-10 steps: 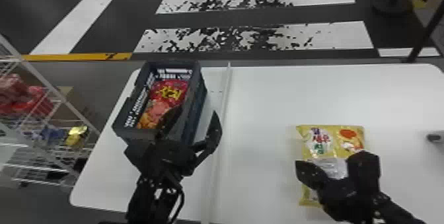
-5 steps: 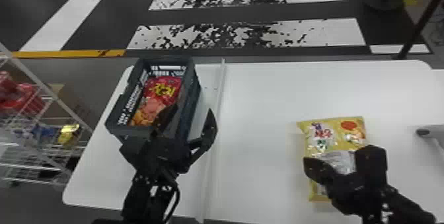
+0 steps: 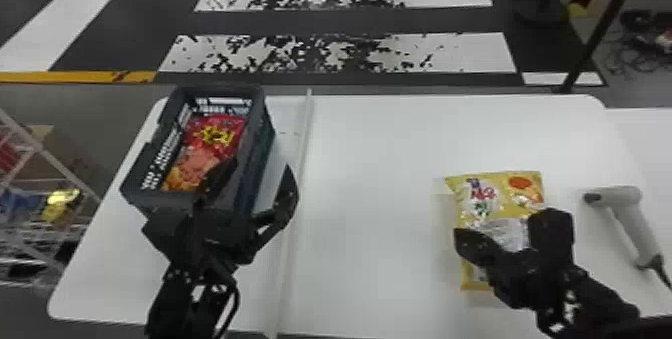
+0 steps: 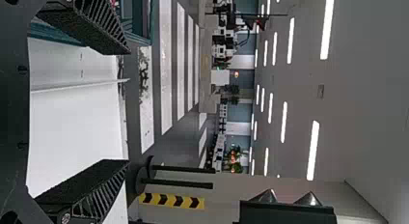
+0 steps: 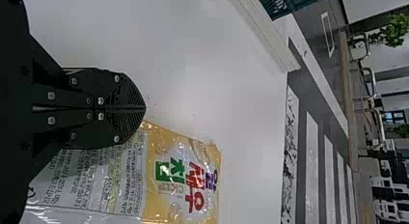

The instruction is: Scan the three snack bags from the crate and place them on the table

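Observation:
In the head view my left gripper (image 3: 259, 170) is open with nothing in it, at the right wall of the dark crate (image 3: 257, 158). A red snack bag (image 3: 212, 138) lies inside the crate. My right gripper (image 3: 462, 243) is at the left edge of a yellow snack bag (image 3: 500, 208), which casts a soft shadow and appears slightly above the table. The left wrist view has the spread left gripper (image 4: 128, 107). In the right wrist view the right gripper (image 5: 144, 108) has its fingers together, overlapping the edge of the yellow bag (image 5: 183, 180); the pinched part is hidden.
A white handheld scanner (image 3: 627, 218) lies to the right of the yellow bag. A thin raised strip (image 3: 300, 163) crosses the white table (image 3: 370, 163) beside the crate. A wire rack (image 3: 45, 213) stands beyond the table's left side.
The head view has turned rightward, showing more of the scanner. My right gripper and the yellow bag have moved right together, closer to the scanner. The left gripper keeps its place by the crate.

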Robot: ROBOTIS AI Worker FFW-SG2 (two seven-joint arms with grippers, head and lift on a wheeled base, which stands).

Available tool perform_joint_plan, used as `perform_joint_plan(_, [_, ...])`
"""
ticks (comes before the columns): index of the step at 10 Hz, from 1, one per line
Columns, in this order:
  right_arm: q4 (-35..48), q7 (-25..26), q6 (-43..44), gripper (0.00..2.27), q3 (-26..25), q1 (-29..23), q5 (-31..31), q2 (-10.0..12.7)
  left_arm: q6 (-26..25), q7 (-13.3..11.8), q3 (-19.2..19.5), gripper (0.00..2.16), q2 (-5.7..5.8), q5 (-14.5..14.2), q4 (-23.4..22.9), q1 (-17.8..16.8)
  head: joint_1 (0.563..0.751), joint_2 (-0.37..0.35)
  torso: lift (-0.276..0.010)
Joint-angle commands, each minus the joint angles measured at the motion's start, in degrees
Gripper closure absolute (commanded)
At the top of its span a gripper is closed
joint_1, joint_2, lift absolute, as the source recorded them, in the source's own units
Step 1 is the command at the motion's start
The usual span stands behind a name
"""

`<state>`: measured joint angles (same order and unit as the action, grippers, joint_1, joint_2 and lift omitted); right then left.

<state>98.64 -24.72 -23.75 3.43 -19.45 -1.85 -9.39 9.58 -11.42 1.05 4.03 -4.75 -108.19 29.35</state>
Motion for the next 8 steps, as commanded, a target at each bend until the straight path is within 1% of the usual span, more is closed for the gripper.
perform_joint_plan(1, [-0.02, -0.24, -0.11, 2.26, -0.97, 0.02, 0.0, -0.37, 0.12, 0.0, 0.0, 0.07, 0.01, 0.0, 0.0, 0.01, 0.695, 0.068, -0.062])
perform_joint_plan(2, [0.42, -0.59, 0.06, 2.26, -1.14, -0.15, -0.35, -0.37, -0.05, 0.0, 0.0, 0.07, 0.01, 0.0, 0.0, -0.08, 0.695, 0.055, -0.062])
perform_joint_plan(3, [2.7, -0.59, 0.24, 2.26, -1.67, -1.56, -1.32, -0.19, 0.12, 0.0, 0.0, 0.07, -0.08, 0.0, -0.09, -0.08, 0.695, 0.049, -0.062])
perform_joint_plan(4, [6.57, -0.5, 0.24, 1.83, -3.25, -3.49, -5.27, 0.16, -0.05, 0.0, -0.09, 0.07, -0.17, 0.0, -0.09, -0.08, 0.695, 0.049, -0.062])
perform_joint_plan(5, [11.14, -0.59, -0.11, 1.25, -5.1, -5.52, -8.7, 0.16, 0.12, 0.0, -0.17, 0.07, -0.17, 0.0, -0.27, 0.01, 0.695, 0.049, -0.062])
perform_joint_plan(6, [16.06, -1.03, -6.97, 0.99, -7.21, -6.83, -9.32, 0.16, 0.12, 0.09, -0.35, 0.07, -0.17, 0.0, -0.44, 0.1, 0.695, 0.046, -0.062])
perform_joint_plan(7, [19.4, -2.44, -10.31, 0.45, -10.29, -8.06, -11.43, 0.6, -0.05, 0.09, -0.53, 0.07, -0.17, 0.0, -0.35, 0.1, 0.695, 0.04, -0.062])
perform_joint_plan(8, [21.77, -3.67, -15.76, 0.13, -13.63, -8.42, -12.66, 1.39, -0.05, 0.26, -0.44, 0.07, -0.17, 0.0, -0.44, 0.19, 0.695, 0.026, -0.062])
